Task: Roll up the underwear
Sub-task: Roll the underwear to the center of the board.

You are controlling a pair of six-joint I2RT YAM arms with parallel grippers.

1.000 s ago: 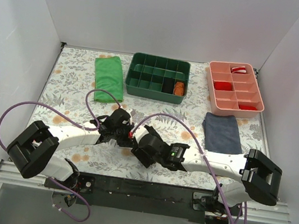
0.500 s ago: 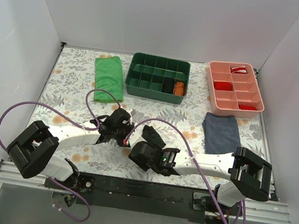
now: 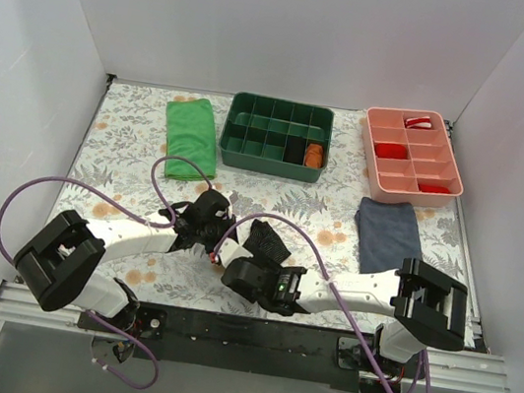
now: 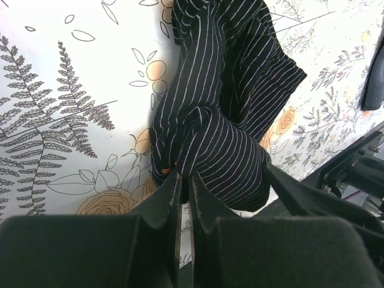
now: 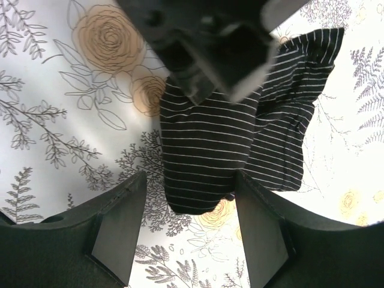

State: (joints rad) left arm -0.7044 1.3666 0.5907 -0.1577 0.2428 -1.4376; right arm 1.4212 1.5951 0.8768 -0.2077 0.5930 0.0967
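Note:
The underwear [image 3: 268, 241], black with pale pinstripes, lies bunched and partly rolled on the floral table cover near the front middle. My left gripper [image 3: 219, 237] is at its left end. In the left wrist view the left gripper [image 4: 182, 178] is shut on a fold of the underwear [image 4: 222, 150], beside the small orange tag [image 4: 165, 170]. My right gripper [image 3: 239, 261] is open just near of the garment. In the right wrist view the right gripper [image 5: 191, 231] is empty, with the near end of the underwear [image 5: 207, 156] between its spread fingers [image 5: 119, 221] and apart from them.
A bright green folded cloth [image 3: 191, 138] lies at the back left. A dark green divided tray [image 3: 276, 137] and a pink divided tray [image 3: 413, 156] stand at the back. A navy folded garment [image 3: 389, 234] lies at the right. Purple cables loop over the left front.
My right arm has turned its gripper a little, and more of the underwear now shows in the top view. My left gripper has stayed in place, still gripping.

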